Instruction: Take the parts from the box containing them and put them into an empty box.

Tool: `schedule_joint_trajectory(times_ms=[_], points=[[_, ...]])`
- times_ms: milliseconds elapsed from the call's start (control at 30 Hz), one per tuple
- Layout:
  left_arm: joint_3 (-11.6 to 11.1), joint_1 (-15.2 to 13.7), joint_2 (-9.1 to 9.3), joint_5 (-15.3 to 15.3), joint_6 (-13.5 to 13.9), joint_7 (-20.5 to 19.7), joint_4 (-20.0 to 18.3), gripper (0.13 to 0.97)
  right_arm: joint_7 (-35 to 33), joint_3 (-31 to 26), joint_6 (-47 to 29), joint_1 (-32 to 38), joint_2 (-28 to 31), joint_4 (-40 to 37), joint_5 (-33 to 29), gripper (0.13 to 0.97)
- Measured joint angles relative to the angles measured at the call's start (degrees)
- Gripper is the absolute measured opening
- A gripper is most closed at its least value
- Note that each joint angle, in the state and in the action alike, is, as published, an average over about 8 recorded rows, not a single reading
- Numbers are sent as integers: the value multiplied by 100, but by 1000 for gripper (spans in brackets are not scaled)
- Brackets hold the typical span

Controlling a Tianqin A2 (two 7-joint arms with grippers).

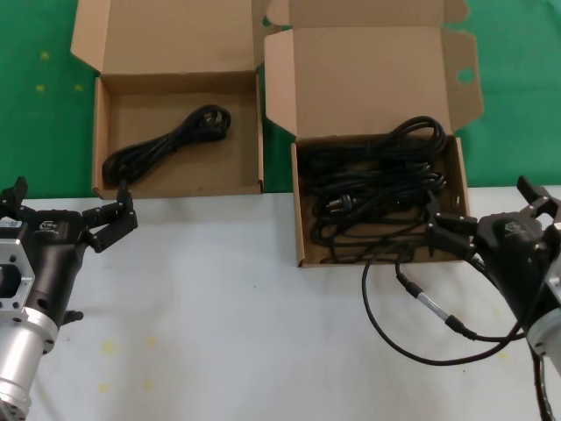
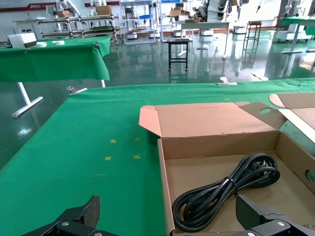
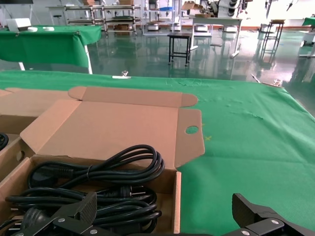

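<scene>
Several black power cords point(image 1: 377, 189) lie tangled in the right cardboard box point(image 1: 302, 210), whose lid flap has an oval hole point(image 1: 465, 76). The wider left box point(image 1: 99, 132) holds one wound cord point(image 1: 166, 145). My left gripper point(image 1: 70, 200) hovers open and empty over the white table, just in front of the left box's near-left corner. The left wrist view shows that gripper point(image 2: 170, 216) facing the cord point(image 2: 221, 194) and the box wall point(image 2: 165, 167). My right gripper point(image 1: 486, 209) is open and empty at the right box's near-right corner. In the right wrist view it point(image 3: 165, 211) faces the cords point(image 3: 98, 172).
A thin black cable with a silver connector point(image 1: 429, 307) loops over the white table in front of the right box, close to my right arm. The left box sits on green cloth point(image 1: 39, 79) behind the white table point(image 1: 219, 307), the right box juts out over the white table, lids standing open at the back.
</scene>
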Motion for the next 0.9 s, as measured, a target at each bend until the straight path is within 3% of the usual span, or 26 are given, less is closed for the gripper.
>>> schedule_joint_trajectory(times_ms=[900], points=[[0,0,0,0,0,0,0,966,0,0,0,0,0,0,0,966]])
